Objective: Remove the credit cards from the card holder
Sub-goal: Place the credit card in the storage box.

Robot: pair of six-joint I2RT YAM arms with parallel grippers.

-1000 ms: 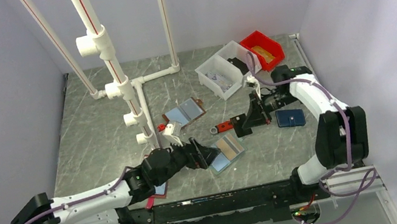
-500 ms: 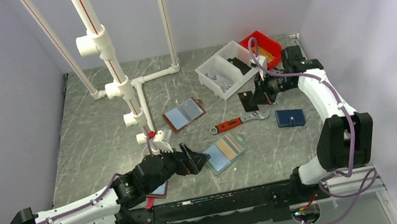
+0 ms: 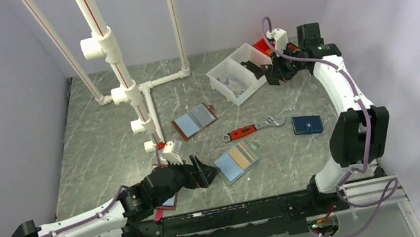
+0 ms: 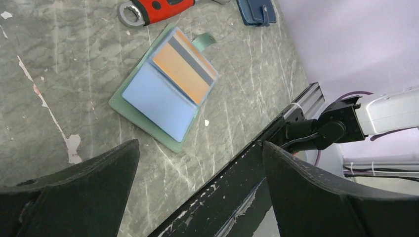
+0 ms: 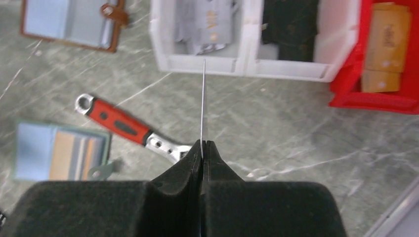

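The card holder (image 3: pixel 236 161) lies open on the table, mint-green edged, with a blue-grey panel on the left. A tan credit card (image 4: pixel 180 74) and a grey-striped one sit in its right panel. It also shows in the right wrist view (image 5: pixel 59 150). My left gripper (image 3: pixel 207 171) is open and empty, just left of the holder; in its wrist view (image 4: pixel 200 145) the holder lies ahead of the fingers. My right gripper (image 3: pixel 274 73) is shut on a thin card seen edge-on (image 5: pixel 203 103), held above the table in front of the white bins (image 5: pixel 247 66).
A red-handled wrench (image 3: pixel 253 128) lies mid-table. A brown-edged folder (image 3: pixel 194 120) is behind it, and a navy wallet (image 3: pixel 307 124) is to the right. A red bin (image 5: pixel 385 49) stands beside the white bins. A white pipe frame (image 3: pixel 124 88) stands back left. A maroon-edged folder (image 3: pixel 167 203) lies under my left arm.
My right arm has swung from beside the wrench up and back toward the bins, carrying the card. My left gripper has drawn back left off the holder and stays open.
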